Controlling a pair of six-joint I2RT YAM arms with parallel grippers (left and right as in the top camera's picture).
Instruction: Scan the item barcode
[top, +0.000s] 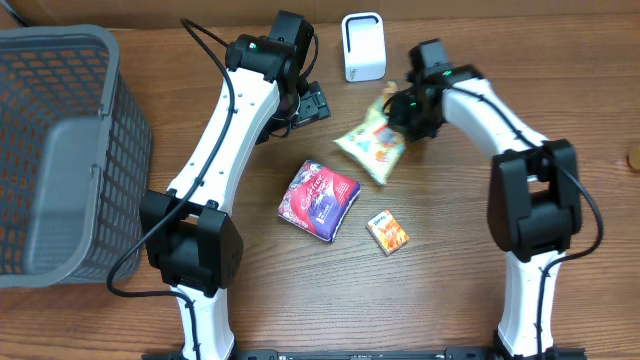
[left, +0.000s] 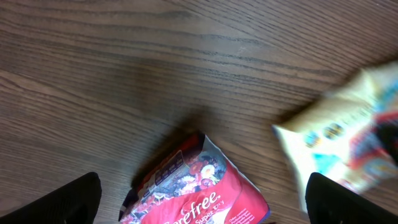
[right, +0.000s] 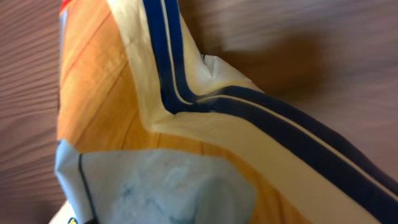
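Snack bag (right: 186, 124) pinched in right tool (top: 397, 110) (beside scanner (top: 362, 47)).

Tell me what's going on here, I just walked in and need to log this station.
The right tool has shut on one end of a yellow snack packet, close to the white scanner at the far edge of the table. The left tool hangs open beside the scanner, holding nothing. A red pouch and a small orange box lie nearer the front, untouched. A grey basket sits at the left.
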